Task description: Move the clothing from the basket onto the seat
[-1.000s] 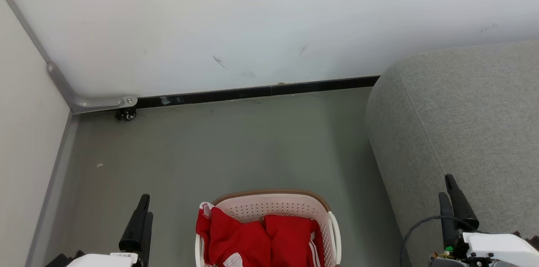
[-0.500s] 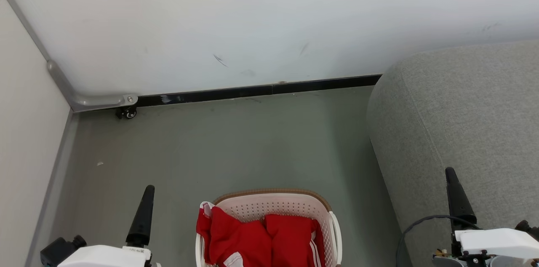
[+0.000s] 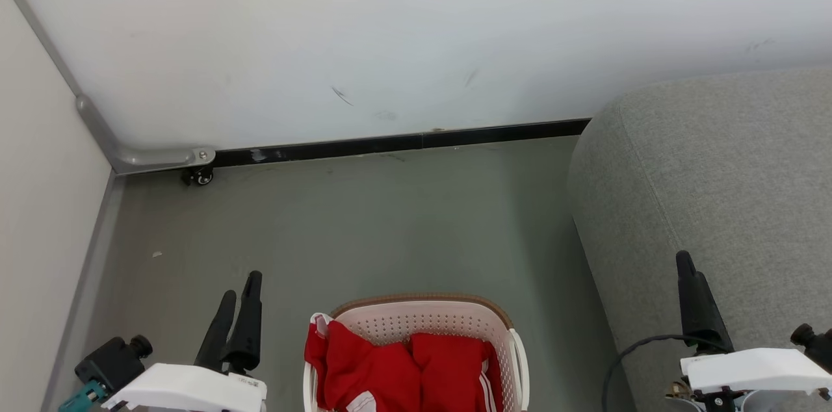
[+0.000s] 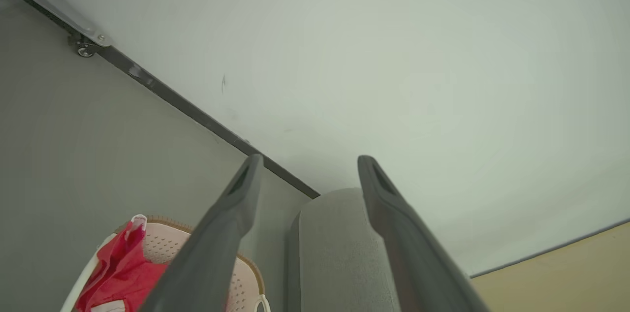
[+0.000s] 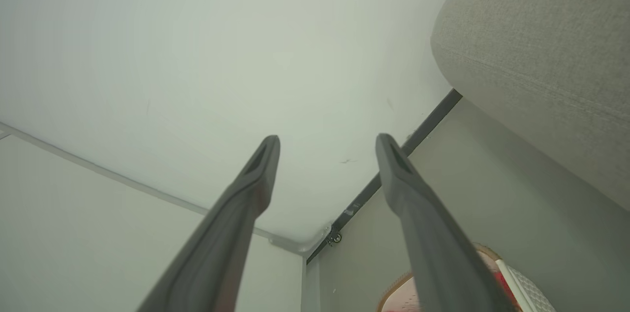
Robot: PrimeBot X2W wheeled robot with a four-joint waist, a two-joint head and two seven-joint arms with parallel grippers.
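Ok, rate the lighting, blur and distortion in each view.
Head view: even soft light, no glare, sharp; faint shadow on the floor beside the seat. Left wrist view: scene tilted, left gripper soft-edged close up. Right wrist view: tilted too, wall pale, right gripper equally soft.

- basket [image 3: 422,318]: 1, on the floor [image 3: 390,223], just beside the seat
- clothing [image 3: 354,373]: 2 red pieces in the basket, 1 at its left edge with white trim, 1 striped piece [image 3: 455,370] toward its right edge
- basket handles [image 3: 519,363]: 2 showing, at the basket's left and right edges
- seat [image 3: 715,165]: 1
- grippers: 2, left gripper [image 3: 241,287] and right gripper [image 5: 329,139], 2 dark fingers each
- caster wheel [image 3: 200,177]: 1, at the floor's far edge
- black cable [image 3: 640,344]: 1
- pale speck [image 3: 156,254]: 1, near the floor's left edge
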